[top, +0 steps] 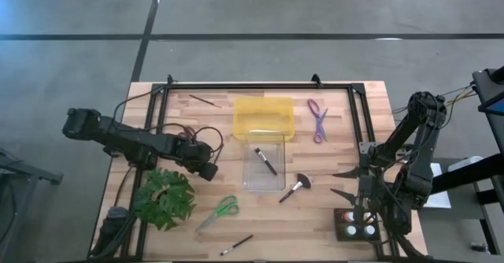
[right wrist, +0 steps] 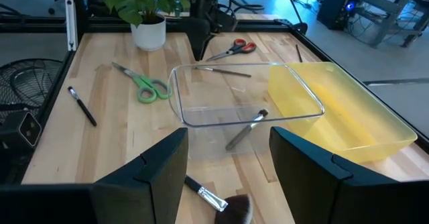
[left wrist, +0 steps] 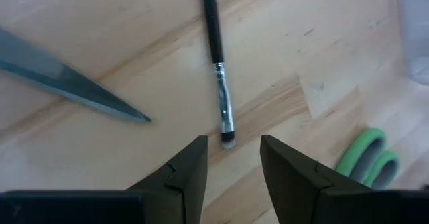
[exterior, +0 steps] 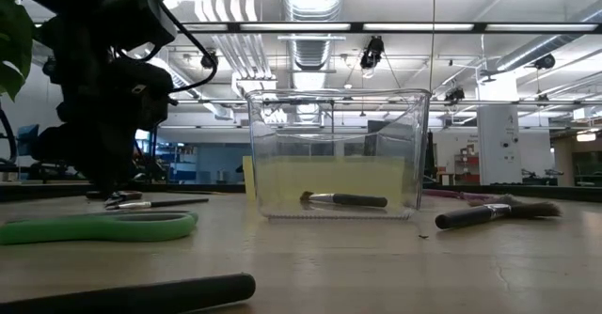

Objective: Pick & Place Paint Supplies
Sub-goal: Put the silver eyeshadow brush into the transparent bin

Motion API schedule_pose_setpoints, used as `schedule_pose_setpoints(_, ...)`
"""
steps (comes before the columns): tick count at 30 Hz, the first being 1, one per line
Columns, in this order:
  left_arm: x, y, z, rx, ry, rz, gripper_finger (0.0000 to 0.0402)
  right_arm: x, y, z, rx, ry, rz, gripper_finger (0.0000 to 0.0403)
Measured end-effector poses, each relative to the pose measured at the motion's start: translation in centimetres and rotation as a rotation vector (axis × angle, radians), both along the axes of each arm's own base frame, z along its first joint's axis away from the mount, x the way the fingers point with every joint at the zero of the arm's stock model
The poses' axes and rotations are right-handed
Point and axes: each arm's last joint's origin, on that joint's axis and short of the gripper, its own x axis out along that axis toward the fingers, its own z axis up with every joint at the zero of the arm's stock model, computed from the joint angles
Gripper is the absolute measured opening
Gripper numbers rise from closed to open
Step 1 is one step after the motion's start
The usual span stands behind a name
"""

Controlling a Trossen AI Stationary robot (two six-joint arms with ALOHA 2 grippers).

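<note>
Left gripper (left wrist: 233, 158) hangs low over the wooden surface (top: 331, 216), its two dark fingers (left wrist: 191, 167) parted and holding nothing, with the bristle tip of a thin dark-handled brush (left wrist: 218, 70) lying just ahead of the gap between them. Beside that brush lie the pointed blades of the red-handled scissors (right wrist: 234, 48). Close by on the same side are the green scissors (top: 221, 211), a leafy potted plant (top: 164, 196) and another thin brush (top: 236, 245) near the front edge.

At the middle of the surface stands a clear plastic bin (top: 265, 167) with one dark-handled brush (top: 265, 161) lying inside it; a yellow bin (top: 263, 115) touches its far side. The broad-headed brush (top: 296, 187) lies just beside the clear bin, the purple scissors (top: 317, 120) lie near the yellow one, and a further thin brush (top: 205, 100) lies at the far edge.

Right gripper (right wrist: 228, 163) waits above the right front corner, fingers apart and empty, over a small rack of paint bottles (top: 356, 226).
</note>
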Motion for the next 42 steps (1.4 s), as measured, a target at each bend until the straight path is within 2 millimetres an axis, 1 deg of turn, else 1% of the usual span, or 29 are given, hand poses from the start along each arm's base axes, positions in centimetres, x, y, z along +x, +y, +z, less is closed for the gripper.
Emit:
schedule_pose_setpoints(3,0.4,-0.3,0.0,-0.033,-0.018,-0.006,0.0127,0.0,0.0,0.0,0.000,0.000,0.000,0.0209)
schedule_pose_setpoints(5,1.1,-0.7,0.1,-0.044,-0.011,-0.033,0.0111,0.0,0.0,0.0,-0.001,0.002,0.001,0.0209)
schedule_pose_setpoints(8,2.5,-1.4,0.4,-0.055,-0.012,-0.121,0.0089,0.0,0.0,0.0,-0.004,0.006,0.001,0.0209)
schedule_pose_setpoints(10,3.3,-1.5,0.4,-0.048,0.022,-0.175,0.0081,0.0,0.0,-0.1,-0.006,0.007,0.002,0.0209)
schedule_pose_setpoints(12,3.6,-1.6,0.3,-0.030,0.098,-0.200,0.0079,0.0,0.0,-0.1,-0.004,0.010,0.002,0.0209)
schedule_pose_setpoints(15,3.2,-1.4,-0.4,0.015,0.284,-0.199,0.0078,0.0,0.0,-0.1,0.000,0.017,0.005,0.0209)
schedule_pose_setpoints(17,3.3,-1.4,-0.9,0.032,0.331,-0.188,0.0078,0.0,0.0,-0.1,0.005,0.025,0.008,0.0209)
schedule_pose_setpoints(22,4.0,-1.4,-1.2,0.039,0.344,-0.199,0.0078,0.0,0.0,-0.1,0.003,0.027,0.008,0.0209)
schedule_pose_setpoints(25,4.3,-1.4,-0.8,0.055,0.318,-0.205,0.0078,0.0,0.0,-0.1,0.002,0.027,0.008,0.0209)
schedule_pose_setpoints(28,4.7,-1.2,0.1,0.077,0.264,-0.211,0.0078,0.0,0.0,-0.1,0.002,0.027,0.008,0.0209)
schedule_pose_setpoints(30,4.8,-1.2,0.2,0.094,0.257,-0.206,0.0078,0.0,0.0,-0.2,0.001,0.027,0.008,0.0209)
schedule_pose_setpoints(34,4.8,-1.1,-0.2,0.093,0.279,-0.203,0.0078,0.0,0.0,-0.2,0.001,0.028,0.008,0.0209)
schedule_pose_setpoints(42,5.1,-1.1,-1.6,0.083,0.340,-0.184,0.0078,-0.1,0.0,-0.2,0.000,0.029,0.009,0.0209)
